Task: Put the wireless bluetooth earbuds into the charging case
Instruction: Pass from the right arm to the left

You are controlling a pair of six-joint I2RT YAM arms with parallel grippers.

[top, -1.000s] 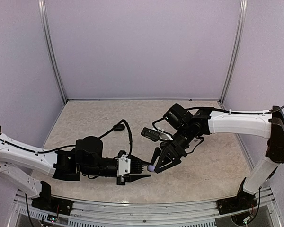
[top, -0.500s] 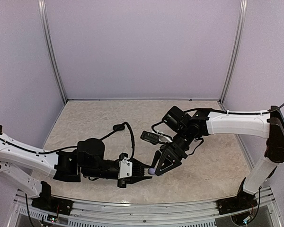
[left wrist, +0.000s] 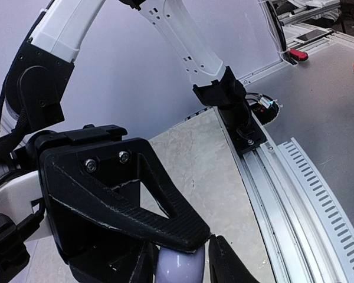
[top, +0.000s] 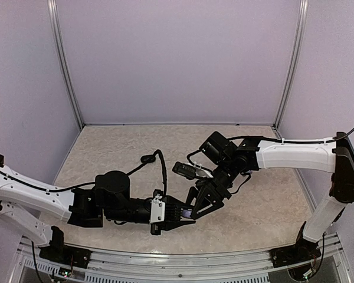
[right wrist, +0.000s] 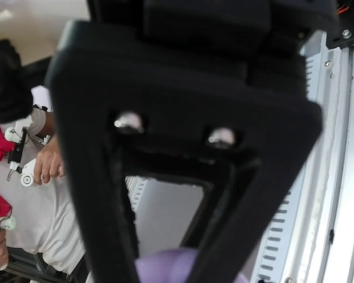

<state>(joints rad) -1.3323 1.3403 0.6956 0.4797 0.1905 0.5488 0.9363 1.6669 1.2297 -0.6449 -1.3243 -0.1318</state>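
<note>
My right gripper (top: 193, 210) is shut on a pale lavender rounded piece (top: 189, 213), held well above the table near its front. Only a small part of the piece shows, so I cannot tell whether it is an earbud or a case. It also shows in the left wrist view (left wrist: 178, 266) and, blurred, in the right wrist view (right wrist: 171, 266). My left gripper (top: 186, 216) comes in from the left; its jaws stand on either side of the piece, with a thin gap on one side. The black earbuds are out of view.
The beige marbled table (top: 135, 147) has lavender walls on three sides, with metal posts (top: 65, 65) at the back corners. A slotted aluminium rail (top: 165, 262) runs along the near edge. A black cable (top: 156, 158) loops above my left arm.
My left gripper has moved right and its jaws have come round the lavender piece. My right gripper has barely moved, still holding the piece.
</note>
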